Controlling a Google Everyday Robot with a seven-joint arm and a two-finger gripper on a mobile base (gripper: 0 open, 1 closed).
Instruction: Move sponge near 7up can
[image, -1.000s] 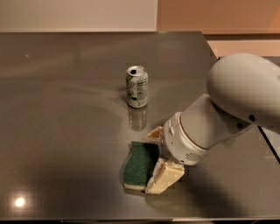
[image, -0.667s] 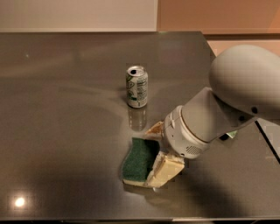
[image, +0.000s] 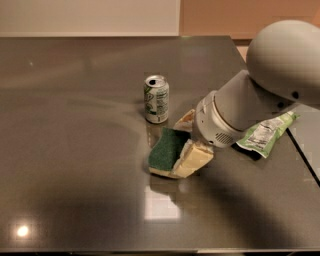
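The sponge (image: 167, 148), dark green on top with pale yellow foam below, sits tilted just in front and to the right of the 7up can (image: 156, 99). The can stands upright on the dark table (image: 75, 150). My gripper (image: 182, 145) reaches in from the right and is shut on the sponge's right end, with one pale finger (image: 186, 120) behind it and one (image: 196, 158) in front. The sponge is a short gap from the can, not touching it. I cannot tell whether the sponge's lower edge rests on the table.
A flat green-and-white crinkled bag (image: 266, 131) lies on the table to the right, partly under my arm (image: 280, 65). The table's right edge (image: 300, 150) runs just beyond it. A pale wall stands behind the table.
My gripper has carried the sponge away from the front of the table toward the can. The arm has shifted toward the back of the table and uncovered the bag.
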